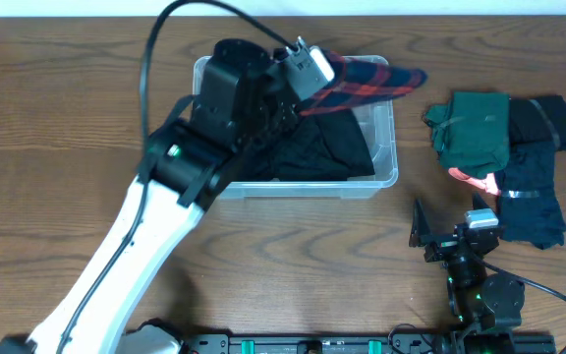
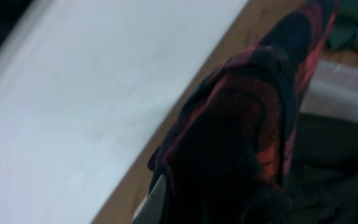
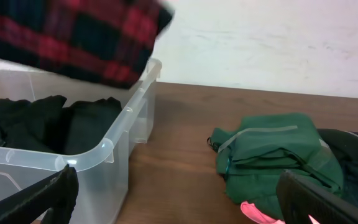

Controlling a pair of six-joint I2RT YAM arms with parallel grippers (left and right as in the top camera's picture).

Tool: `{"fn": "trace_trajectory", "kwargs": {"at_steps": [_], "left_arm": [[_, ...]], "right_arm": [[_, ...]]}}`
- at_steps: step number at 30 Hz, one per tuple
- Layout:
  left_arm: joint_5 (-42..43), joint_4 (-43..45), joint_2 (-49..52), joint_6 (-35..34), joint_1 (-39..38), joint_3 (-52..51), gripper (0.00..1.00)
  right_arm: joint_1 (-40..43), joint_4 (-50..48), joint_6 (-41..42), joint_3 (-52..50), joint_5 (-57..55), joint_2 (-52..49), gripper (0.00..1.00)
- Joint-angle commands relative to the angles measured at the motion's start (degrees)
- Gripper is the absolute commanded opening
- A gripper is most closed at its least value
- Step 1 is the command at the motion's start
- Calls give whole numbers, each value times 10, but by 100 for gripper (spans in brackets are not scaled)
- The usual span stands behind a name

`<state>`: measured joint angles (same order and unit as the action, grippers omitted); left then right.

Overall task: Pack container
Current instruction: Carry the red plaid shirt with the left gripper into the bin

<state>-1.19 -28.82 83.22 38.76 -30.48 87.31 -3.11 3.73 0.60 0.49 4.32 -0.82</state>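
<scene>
Left pincer [image 1: 301,96] is closed tight on a red and dark checked cloth [image 1: 367,81] and holds it up over the container [image 1: 386,172]. The brown surface [image 1: 47,118] carries the clear container near the middle of its far edge, with black clothes [image 1: 312,152] inside. Dark clothes [image 1: 538,187] lie near the right edge. A green cloth [image 1: 475,128] touches them. A small pink thing [image 1: 480,182] peeks out beside it. The right pincer [image 1: 452,231] is wide open and empty, near the front edge.
</scene>
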Motion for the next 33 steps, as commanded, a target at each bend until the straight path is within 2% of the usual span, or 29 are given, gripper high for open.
{"fn": "trace_trajectory", "kwargs": {"at_steps": [1, 9, 16, 17, 18, 20, 25, 33], "left_arm": [[9, 14, 31, -13, 21, 13, 6], [116, 61, 74, -13, 86, 13, 6], [122, 43, 79, -13, 125, 12, 6], [122, 36, 79, -13, 127, 12, 9], [122, 28, 79, -13, 127, 12, 17], [122, 18, 79, -13, 127, 12, 46], [122, 12, 76, -13, 119, 12, 59], [122, 32, 38, -13, 78, 12, 61]], "right_arm": [[6, 1, 2, -2, 2, 4, 99], [6, 1, 2, -2, 2, 4, 99], [6, 1, 2, -2, 2, 4, 99], [6, 1, 2, -2, 2, 4, 99], [6, 1, 2, -2, 2, 4, 99], [6, 1, 2, -2, 2, 4, 99], [6, 1, 2, -2, 2, 4, 99], [6, 1, 2, -2, 2, 4, 99]]}}
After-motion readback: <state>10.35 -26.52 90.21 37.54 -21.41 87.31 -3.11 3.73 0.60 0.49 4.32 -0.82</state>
